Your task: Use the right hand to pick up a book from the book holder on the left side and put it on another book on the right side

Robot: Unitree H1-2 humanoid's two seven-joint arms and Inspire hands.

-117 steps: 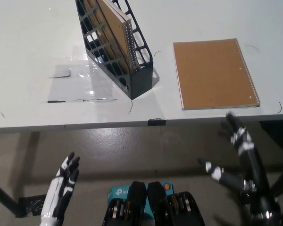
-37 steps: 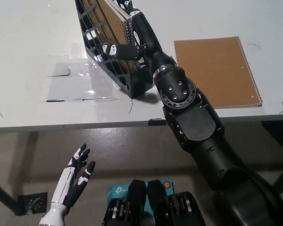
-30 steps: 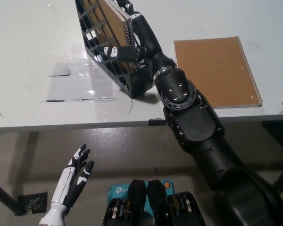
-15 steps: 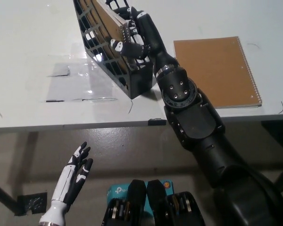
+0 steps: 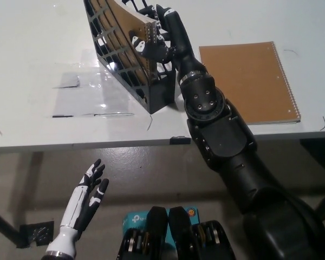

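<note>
Left hand (image 5: 84,203): white, below the front edge of the tabletop (image 5: 38,65), fingers spread, holding nothing, at rest and clear of the work.

Book holder (image 5: 127,59): black lattice, standing near the front edge of the tabletop, left of centre. It appears tilted, though whether its base is lifted cannot be told. The spiral-bound book (image 5: 131,27) sits inside it, brown cover and wire binding showing at the top.

Right hand (image 5: 151,35): black, reaching in from the lower right, fingers curled around the spine edge of the book at the holder's open side. It appears closed on the book; how firm the grasp is cannot be confirmed.

Second book (image 5: 246,81): brown, spiral-bound, lying flat near the tabletop's front right, with nothing on top of it.

Assessment: the approach and grasp appear complete. Extraction is barely begun, since the book remains within the holder. Lifting it out, carrying it rightward and laying it on the flat book are all outstanding.
</note>
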